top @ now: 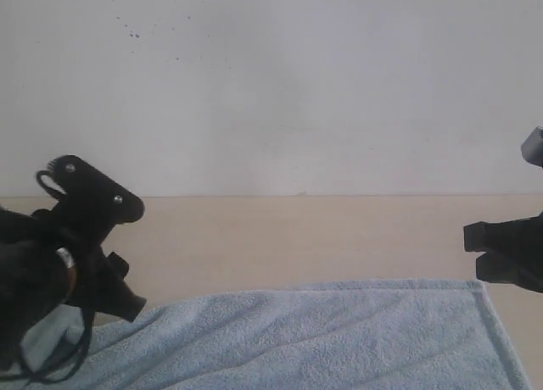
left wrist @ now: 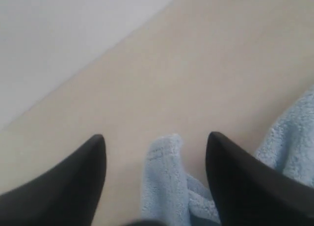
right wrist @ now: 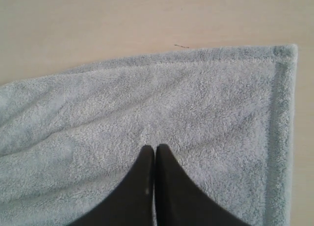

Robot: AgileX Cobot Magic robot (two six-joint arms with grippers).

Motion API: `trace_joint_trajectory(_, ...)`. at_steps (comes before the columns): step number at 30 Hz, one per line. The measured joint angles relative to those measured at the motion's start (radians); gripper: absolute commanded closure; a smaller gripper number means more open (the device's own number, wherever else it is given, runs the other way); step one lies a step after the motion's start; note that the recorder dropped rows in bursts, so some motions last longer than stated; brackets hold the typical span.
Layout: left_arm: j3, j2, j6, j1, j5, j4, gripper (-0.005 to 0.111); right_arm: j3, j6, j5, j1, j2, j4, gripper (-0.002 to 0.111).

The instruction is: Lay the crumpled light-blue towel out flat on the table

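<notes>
— So, where's the towel (top: 339,339) for you?

— Along the bottom of the exterior frame, from lower left to lower right, lying on the table (top: 297,237). I count one towel, one table and two grippers.

— And the hands?

— My left gripper (left wrist: 156,137) has its jaws apart. A narrow tongue of cloth lies between them with bare table on either side, so nothing is pinched. My right gripper (right wrist: 155,148) is pressed closed and empty, over the pile at lower centre of the right wrist frame. Whether it touches, I can't tell.

— How will it handle?

— Soft, limp and light, I'd judge. The fluffy pile should drag on the table rather than slide, and nothing here can break. The right side looks flat, with one squared corner at the upper right of that frame. I'd take the hemmed border (right wrist: 282,137), thin and firm, at the bunched left end and draw it outward.
</notes>
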Motion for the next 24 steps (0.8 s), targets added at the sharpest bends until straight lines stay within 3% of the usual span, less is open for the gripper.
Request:
trace_joint_trajectory(3,-0.136,0.124,0.110,0.068,-0.031,-0.184,0.051,0.000,-0.002,-0.018,0.000,0.019,0.000,0.109)
trace_joint_trajectory(7,-0.294,0.232,0.433,0.157,-0.043,-0.486,0.051,0.000,-0.002,-0.036,0.000,0.059,0.023,0.109)
trace_joint_trajectory(10,-0.363,0.252,0.612,0.182,-0.008,-0.598,0.051,0.000,-0.002,-0.040,0.000,0.097,0.038,0.109)
trace_joint_trajectory(18,-0.392,0.289,0.667,0.186,0.023,-0.665,0.047,0.000,-0.022,-0.016,0.000,0.148,0.056,0.109)
trace_joint_trajectory(24,-0.392,0.427,0.649,0.189,0.116,-0.474,0.052,0.000,-0.082,-0.006,0.000,0.150,0.056,0.109)
